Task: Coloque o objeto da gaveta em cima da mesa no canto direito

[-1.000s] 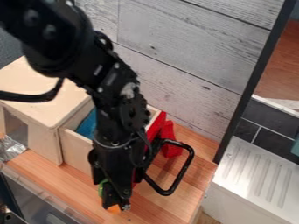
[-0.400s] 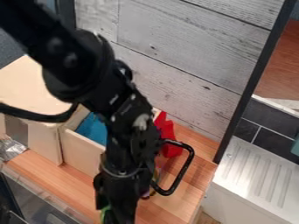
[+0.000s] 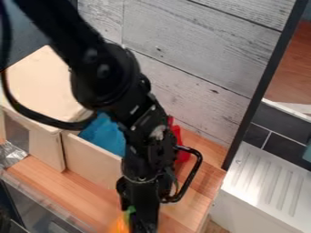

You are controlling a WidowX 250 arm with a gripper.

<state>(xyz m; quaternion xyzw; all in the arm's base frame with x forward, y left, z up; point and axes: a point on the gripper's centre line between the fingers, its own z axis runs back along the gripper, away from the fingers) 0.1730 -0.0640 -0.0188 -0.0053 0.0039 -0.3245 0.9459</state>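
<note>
The arm [image 3: 109,77] has shifted rightward, exposing more of the drawer [image 3: 91,157]. The orange-green object [image 3: 120,223] is outside it, beside the end effector [image 3: 143,224]; whether the latter is clamped cannot be told. Placement at the table's [image 3: 67,191] right corner appears incomplete.

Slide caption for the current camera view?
Robot arm over a wooden counter, open drawer with blue contents, orange-and-green object beside the gripper.
</note>
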